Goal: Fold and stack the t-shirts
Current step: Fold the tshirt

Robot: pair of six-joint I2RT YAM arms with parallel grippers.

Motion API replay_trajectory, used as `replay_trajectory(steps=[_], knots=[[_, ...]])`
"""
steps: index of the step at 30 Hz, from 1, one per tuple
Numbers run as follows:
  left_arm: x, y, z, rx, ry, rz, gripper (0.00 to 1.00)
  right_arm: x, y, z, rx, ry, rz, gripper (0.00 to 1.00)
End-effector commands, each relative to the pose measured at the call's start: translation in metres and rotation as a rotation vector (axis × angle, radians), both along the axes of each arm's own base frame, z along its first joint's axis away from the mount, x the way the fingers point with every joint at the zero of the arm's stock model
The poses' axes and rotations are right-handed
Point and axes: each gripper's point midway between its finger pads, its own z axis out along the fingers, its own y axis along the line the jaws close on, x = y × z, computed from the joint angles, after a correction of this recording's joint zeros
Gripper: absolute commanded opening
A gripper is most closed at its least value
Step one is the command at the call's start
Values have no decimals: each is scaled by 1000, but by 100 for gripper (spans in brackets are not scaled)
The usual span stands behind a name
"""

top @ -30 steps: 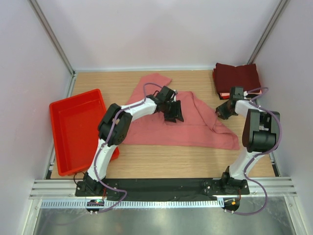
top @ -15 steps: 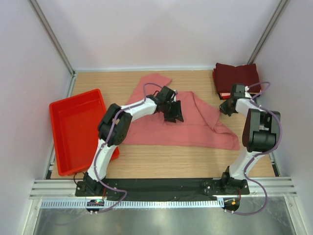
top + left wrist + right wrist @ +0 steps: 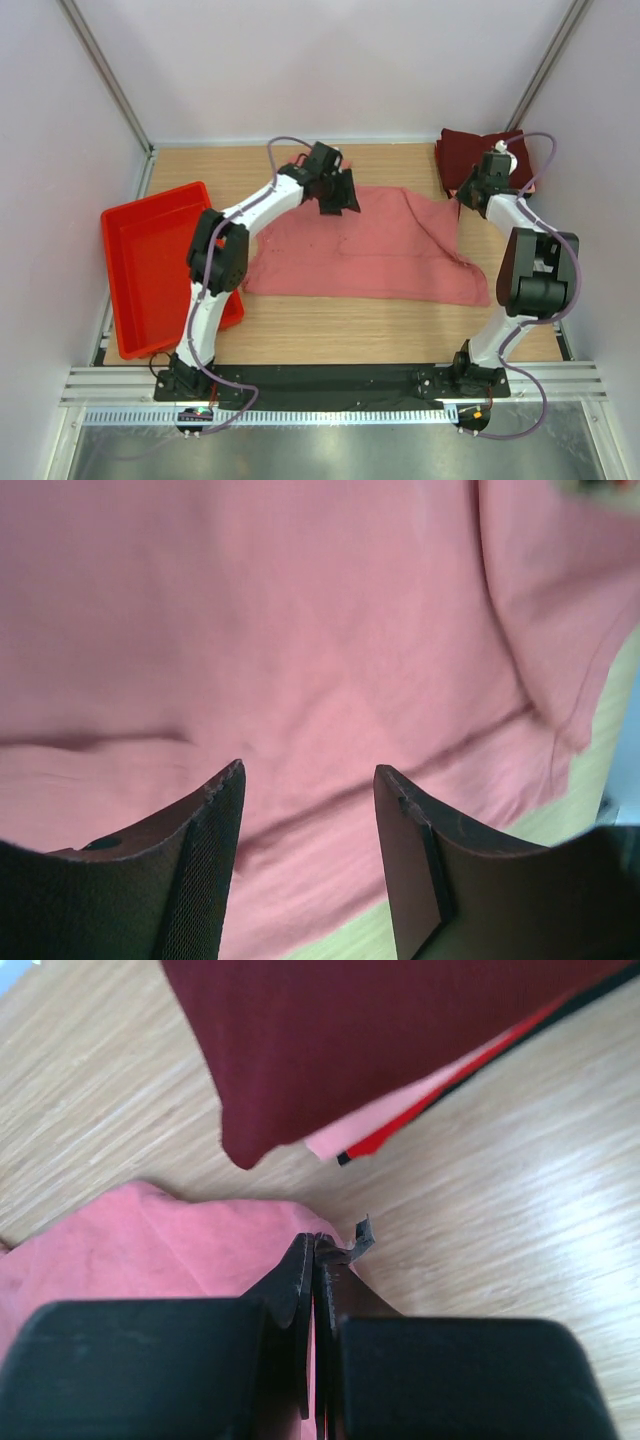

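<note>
Bright even light, blurred close foregrounds

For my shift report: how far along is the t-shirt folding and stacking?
Done: maroon shirts lie folded in a stack at the far right. In hand: the right gripper pinches an edge of the pink shirt; the left gripper hangs open above it. Left: folding and stacking it.

one pink t-shirt [image 3: 370, 250]; one maroon folded stack [image 3: 466, 150]; one red tray [image 3: 150, 270]

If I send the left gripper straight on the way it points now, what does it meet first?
The salmon-pink t-shirt. The left gripper stands open, and in the wrist view that cloth fills nearly everything ahead of it. Nothing else shows in between, though I cannot tell how far off the cloth lies.
</note>
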Motion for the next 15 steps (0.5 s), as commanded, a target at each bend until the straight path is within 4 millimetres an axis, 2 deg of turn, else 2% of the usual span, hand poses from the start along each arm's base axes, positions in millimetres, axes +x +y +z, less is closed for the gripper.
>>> replay_trajectory(steps=[1, 3, 5, 6, 9, 10, 12, 13, 15], knots=[[57, 58, 48, 12, -140, 144, 56, 22, -14, 71, -148, -193, 43, 1], [81, 89, 39, 38, -144, 208, 55, 24, -18, 78, -170, -218, 40, 1], [102, 111, 39, 61, -173, 262, 55, 31, -18, 85, -184, -258, 67, 1], [115, 128, 28, 75, -161, 297, 55, 33, -17, 87, -188, -268, 80, 1], [138, 145, 29, 71, -187, 328, 55, 38, -20, 86, -229, -278, 118, 1], [146, 154, 18, 82, -180, 342, 55, 40, -23, 88, -238, -290, 117, 1], [161, 162, 23, 82, -223, 361, 56, 41, -23, 86, -234, -306, 155, 1], [167, 169, 14, 89, -216, 370, 56, 44, -23, 88, -238, -324, 161, 1], [180, 173, 20, 78, -245, 385, 56, 48, -22, 84, -230, -332, 187, 1]])
